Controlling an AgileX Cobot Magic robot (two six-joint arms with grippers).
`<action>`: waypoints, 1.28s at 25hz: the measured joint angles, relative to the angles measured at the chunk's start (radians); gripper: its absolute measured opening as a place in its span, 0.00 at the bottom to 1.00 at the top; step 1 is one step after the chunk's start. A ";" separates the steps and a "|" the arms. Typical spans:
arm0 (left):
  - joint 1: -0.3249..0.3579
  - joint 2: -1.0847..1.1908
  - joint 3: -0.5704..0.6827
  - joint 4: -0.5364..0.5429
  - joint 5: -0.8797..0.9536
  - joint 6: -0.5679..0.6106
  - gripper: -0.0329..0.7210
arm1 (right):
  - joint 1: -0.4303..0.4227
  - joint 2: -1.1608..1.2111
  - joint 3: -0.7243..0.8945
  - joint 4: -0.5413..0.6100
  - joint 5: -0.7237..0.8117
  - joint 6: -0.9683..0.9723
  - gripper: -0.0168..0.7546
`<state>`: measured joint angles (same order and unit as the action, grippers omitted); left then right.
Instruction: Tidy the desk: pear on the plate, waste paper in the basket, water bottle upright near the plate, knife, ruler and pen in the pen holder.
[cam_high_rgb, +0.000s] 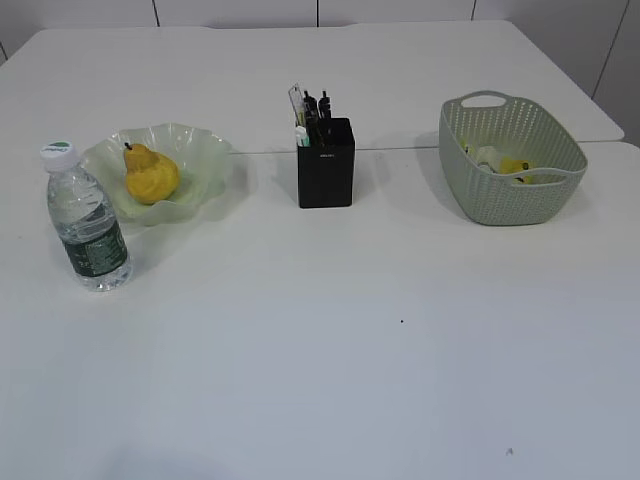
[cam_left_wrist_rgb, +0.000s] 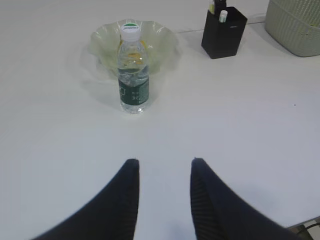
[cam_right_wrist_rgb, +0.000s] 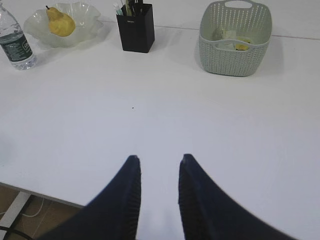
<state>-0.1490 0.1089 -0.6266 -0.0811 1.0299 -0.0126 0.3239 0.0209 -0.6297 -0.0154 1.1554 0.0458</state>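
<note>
Left gripper (cam_left_wrist_rgb: 162, 167) and right gripper (cam_right_wrist_rgb: 157, 162), both parted and empty; we should withdraw clear of the upright clear plastic water bottle (cam_left_wrist_rgb: 133, 67).

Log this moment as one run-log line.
pear: on plate | water bottle: upright beside plate | pen holder: filled | basket: paper inside | both claws: open, empty

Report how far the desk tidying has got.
It looks finished. The pear lies on the plate, the water bottle stands upright beside it, crumpled paper sits in the basket, and long items stick out of the pen holder, though which ones is hard to tell. The left gripper and right gripper are open and empty. Nothing visible is left.
</note>
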 joint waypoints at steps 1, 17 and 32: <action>0.000 -0.017 0.008 -0.012 0.003 0.004 0.36 | 0.000 -0.023 0.010 0.000 0.009 0.000 0.32; -0.001 -0.102 0.105 -0.092 0.055 0.098 0.36 | 0.000 -0.039 0.138 -0.027 0.008 0.003 0.32; -0.001 -0.102 0.120 -0.076 0.072 0.114 0.36 | 0.000 -0.039 0.138 -0.032 0.005 0.004 0.32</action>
<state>-0.1503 0.0068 -0.5068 -0.1567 1.1017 0.1010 0.3239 -0.0179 -0.4915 -0.0474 1.1599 0.0497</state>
